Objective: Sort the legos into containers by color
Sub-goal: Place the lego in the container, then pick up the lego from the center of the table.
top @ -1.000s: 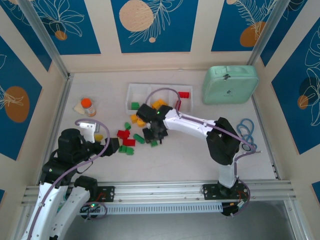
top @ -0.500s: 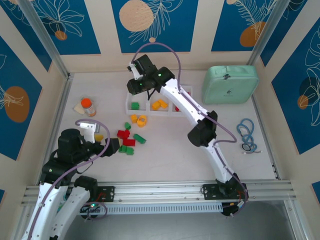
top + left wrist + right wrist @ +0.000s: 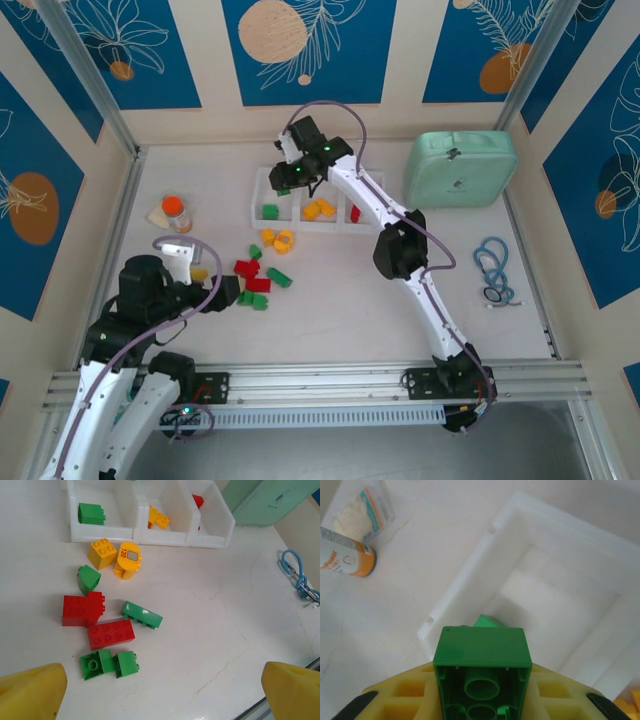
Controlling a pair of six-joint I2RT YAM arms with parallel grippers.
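We read only one marking: the number 120, printed sideways beside a small grey square on the rounded yellow brick [image 3: 127, 560], which lies on the desk [image 3: 215, 620] just before the white tray [image 3: 150, 535]. The print on the orange-capped bottle [image 3: 345, 557] is too blurred to read.

A robotics lab test cell: a white desk [image 3: 340, 320] is boxed in by cream walls with blue leaf-print panels [image 3: 350, 70] and aluminium profile posts [image 3: 95, 85]. The left arm [image 3: 105, 410] and right arm [image 3: 430, 310] are bolted to a slotted metal rail [image 3: 320, 378] along the desk's near edge.
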